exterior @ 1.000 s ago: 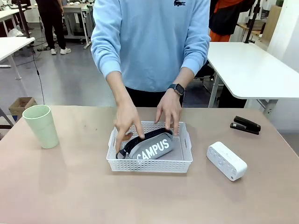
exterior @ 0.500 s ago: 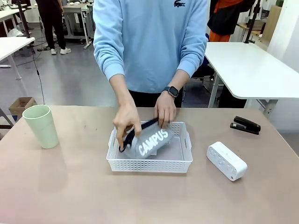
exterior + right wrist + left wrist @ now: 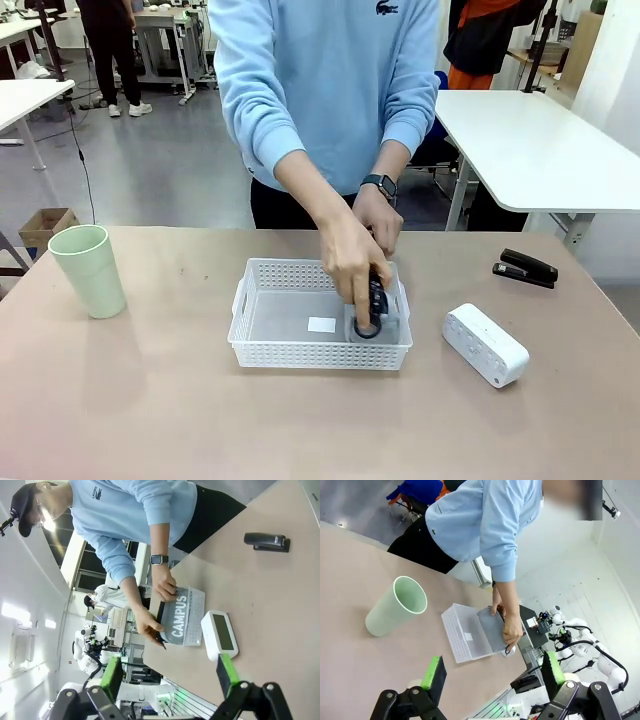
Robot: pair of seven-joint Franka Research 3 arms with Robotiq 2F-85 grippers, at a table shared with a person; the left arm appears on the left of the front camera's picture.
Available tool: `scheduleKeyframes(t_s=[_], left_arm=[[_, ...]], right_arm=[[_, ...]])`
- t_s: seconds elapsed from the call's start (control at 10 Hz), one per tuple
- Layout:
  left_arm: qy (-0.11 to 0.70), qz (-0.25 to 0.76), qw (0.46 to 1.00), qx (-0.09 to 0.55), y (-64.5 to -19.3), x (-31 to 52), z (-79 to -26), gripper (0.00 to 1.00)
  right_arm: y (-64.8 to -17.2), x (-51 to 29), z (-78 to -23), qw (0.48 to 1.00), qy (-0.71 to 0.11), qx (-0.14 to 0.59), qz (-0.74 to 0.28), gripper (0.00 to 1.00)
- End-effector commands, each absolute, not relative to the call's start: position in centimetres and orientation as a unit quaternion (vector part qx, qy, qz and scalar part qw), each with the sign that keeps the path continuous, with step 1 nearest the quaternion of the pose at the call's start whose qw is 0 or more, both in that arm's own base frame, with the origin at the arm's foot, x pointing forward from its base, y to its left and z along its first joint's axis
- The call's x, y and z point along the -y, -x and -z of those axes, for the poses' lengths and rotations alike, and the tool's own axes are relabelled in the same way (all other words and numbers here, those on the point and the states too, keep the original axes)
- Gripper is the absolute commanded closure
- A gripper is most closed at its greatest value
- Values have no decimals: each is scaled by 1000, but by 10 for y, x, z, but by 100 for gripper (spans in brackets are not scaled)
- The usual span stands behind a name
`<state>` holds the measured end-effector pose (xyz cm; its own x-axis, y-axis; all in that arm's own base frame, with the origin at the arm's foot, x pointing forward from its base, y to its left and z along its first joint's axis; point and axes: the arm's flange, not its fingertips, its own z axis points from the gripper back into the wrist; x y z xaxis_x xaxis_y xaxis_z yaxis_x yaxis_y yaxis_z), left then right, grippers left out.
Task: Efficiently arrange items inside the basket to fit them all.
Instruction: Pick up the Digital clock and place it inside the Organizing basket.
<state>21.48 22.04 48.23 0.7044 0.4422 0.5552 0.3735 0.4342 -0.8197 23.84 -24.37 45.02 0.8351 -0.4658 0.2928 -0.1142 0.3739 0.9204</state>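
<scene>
The white perforated basket [image 3: 290, 352] sits mid-table in front of the person. Both of the person's hands [image 3: 350, 262] hold the grey pouch [image 3: 386, 326] on its edge against the basket's right end, black zipper up. The pale green cup [image 3: 88, 270] stands upright at the left. At the right lies the white oblong box [image 3: 484, 344], and behind it the small black object [image 3: 525, 268]. My left gripper [image 3: 493, 672] hangs open high over the table, short of the cup [image 3: 397, 605] and basket [image 3: 462, 642]. My right gripper [image 3: 169, 676] is open too, short of the pouch [image 3: 179, 617] and box [image 3: 219, 635].
A small white label [image 3: 322, 324] lies on the bare basket floor, left of the pouch. A white table [image 3: 540, 150] stands behind at the right. The tan tabletop [image 3: 150, 400] has free room in front of the basket.
The person lifted the pouch from lying flat across the basket's middle, turned it and stood it on edge at the basket's right end. Both grippers stayed open.
</scene>
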Motion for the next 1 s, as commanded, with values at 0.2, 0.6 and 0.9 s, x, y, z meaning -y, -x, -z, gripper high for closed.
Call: scheduleKeyframes(t_s=[0.2,0.6,0.9], left_arm=[[532,-14,750,393,-217,-221,-484,0],[532,-14,750,393,-217,-221,-484,0],[532,-14,750,393,-217,-221,-484,0]], right_arm=[[-242,245,-450,779,-552,279,102,0],[-253,195,-469,831,-497,242,70,0],[-271,107,-497,895,-410,170,43,0]])
